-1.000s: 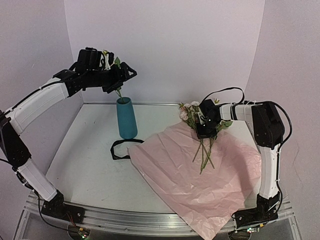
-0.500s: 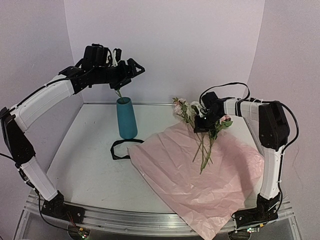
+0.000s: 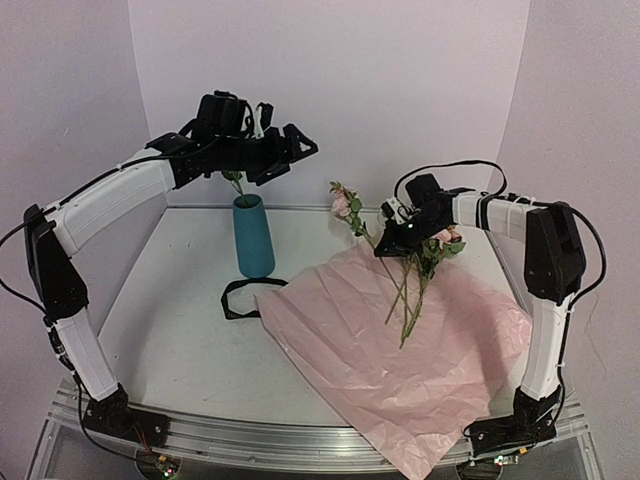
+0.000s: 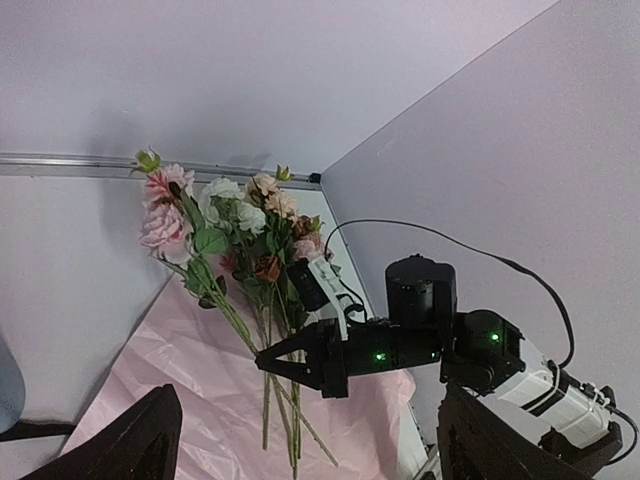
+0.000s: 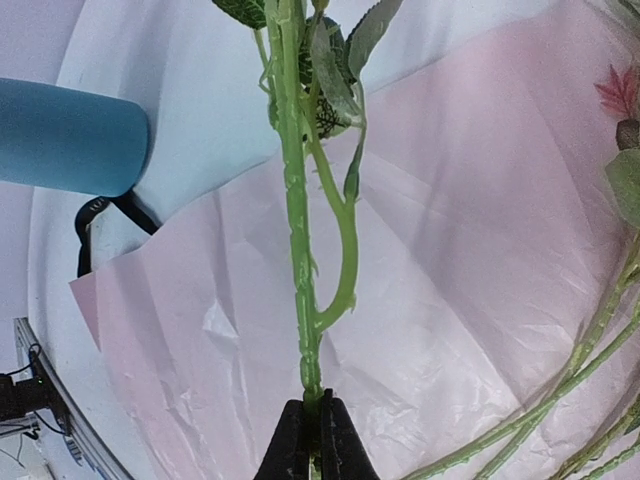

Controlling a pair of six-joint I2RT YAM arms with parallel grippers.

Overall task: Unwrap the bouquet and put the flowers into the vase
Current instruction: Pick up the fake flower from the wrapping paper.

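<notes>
The right claw (image 5: 311,412) clenches one thin stem of the flowers (image 5: 295,200) above the pink paper (image 5: 450,200), right of the vase (image 5: 70,138); light, springy, likely top-heavy, best pinched low; the left claw (image 3: 288,160) hangs released.

No legible text, label, brand, number or sign anywhere in view.

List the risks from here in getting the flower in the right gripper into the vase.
1. The right gripper pinches the stem well above its bare end, so the flower may swing or slip.
2. The stem's side shoot could snag on the narrow rim of the vase and tip it.
3. The open left gripper hangs over the vase, so the arms might collide there.
</notes>
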